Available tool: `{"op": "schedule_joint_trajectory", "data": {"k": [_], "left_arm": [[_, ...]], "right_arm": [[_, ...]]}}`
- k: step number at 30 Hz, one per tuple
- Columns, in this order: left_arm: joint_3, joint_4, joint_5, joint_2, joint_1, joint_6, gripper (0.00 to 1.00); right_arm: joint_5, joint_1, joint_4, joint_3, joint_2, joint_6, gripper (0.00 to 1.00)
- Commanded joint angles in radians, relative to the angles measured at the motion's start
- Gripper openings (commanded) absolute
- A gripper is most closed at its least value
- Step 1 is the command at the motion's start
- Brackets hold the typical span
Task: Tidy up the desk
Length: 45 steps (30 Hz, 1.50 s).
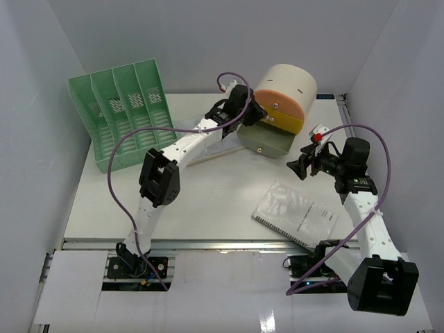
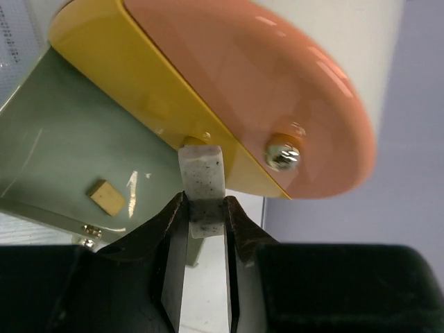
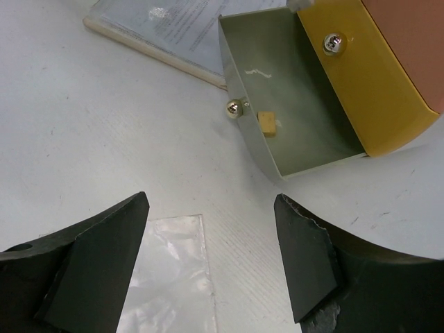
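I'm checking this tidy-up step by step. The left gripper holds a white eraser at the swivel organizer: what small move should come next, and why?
Probably open the left gripper to drop the eraser: it seems pinched above the swung-out green tray, which holds a small tan block. Its tip sits close to the yellow tray's edge, so it may graze it.

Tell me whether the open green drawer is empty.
No, a small tan block lies inside the green drawer.
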Motion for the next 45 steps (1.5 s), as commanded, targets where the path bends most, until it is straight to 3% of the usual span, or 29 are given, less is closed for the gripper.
{"op": "schedule_joint_trajectory", "data": {"k": [1, 4, 6, 9, 12, 15, 16, 18, 21, 24, 25, 29, 33, 37, 45], "left_arm": [[0.069, -0.058, 0.052, 0.049, 0.018, -0.073, 0.35], [0.061, -0.060, 0.073, 0.059, 0.026, -0.073, 0.43], [0.063, -0.058, 0.088, 0.060, 0.029, -0.056, 0.58], [0.069, -0.038, 0.145, 0.057, 0.033, -0.019, 0.69], [0.063, -0.014, 0.161, 0.020, 0.034, 0.055, 0.71], [-0.003, 0.045, 0.182, -0.048, 0.036, 0.139, 0.71], [-0.046, 0.071, 0.188, -0.074, 0.037, 0.194, 0.71], [-0.168, 0.134, 0.214, -0.197, 0.041, 0.339, 0.69], [-0.437, 0.270, 0.217, -0.401, 0.051, 0.516, 0.66], [-0.744, 0.368, 0.234, -0.630, 0.076, 0.657, 0.67], [-0.858, 0.374, 0.249, -0.683, 0.083, 0.689, 0.71], [-1.090, 0.343, 0.229, -0.964, 0.102, 0.873, 0.81], [-1.322, 0.336, 0.136, -1.209, 0.110, 0.998, 0.88], [-1.447, 0.323, 0.050, -1.339, 0.112, 1.070, 0.93], [-1.453, 0.288, 0.030, -1.371, 0.115, 1.079, 0.96]], "right_arm": [[-0.056, -0.011, 0.029, -0.013, -0.038, -0.036, 0.80], [-0.058, -0.011, 0.027, -0.013, -0.027, -0.041, 0.80], [-0.064, -0.011, 0.010, -0.011, -0.019, -0.059, 0.80], [-0.179, -0.011, -0.076, 0.000, -0.001, -0.222, 0.81], [-0.339, 0.022, -0.391, 0.044, 0.058, -0.582, 0.80], [-0.356, 0.088, -0.674, 0.067, 0.101, -1.131, 0.74], [-0.338, 0.103, -0.681, 0.068, 0.110, -1.239, 0.68], [-0.255, 0.169, -0.704, 0.076, 0.154, -1.331, 0.47], [-0.120, 0.270, -0.628, 0.138, 0.243, -1.219, 0.27], [0.049, 0.409, -0.416, 0.165, 0.317, -0.954, 0.18], [0.164, 0.438, -0.353, 0.161, 0.342, -0.829, 0.16], [0.389, 0.561, -0.155, 0.197, 0.472, -0.660, 0.17], [0.589, 0.603, -0.064, 0.272, 0.616, -0.533, 0.19], [0.877, 0.603, 0.032, 0.357, 0.736, -0.438, 0.23], [1.167, 0.565, 0.207, 0.511, 0.878, -0.371, 0.36]]}}
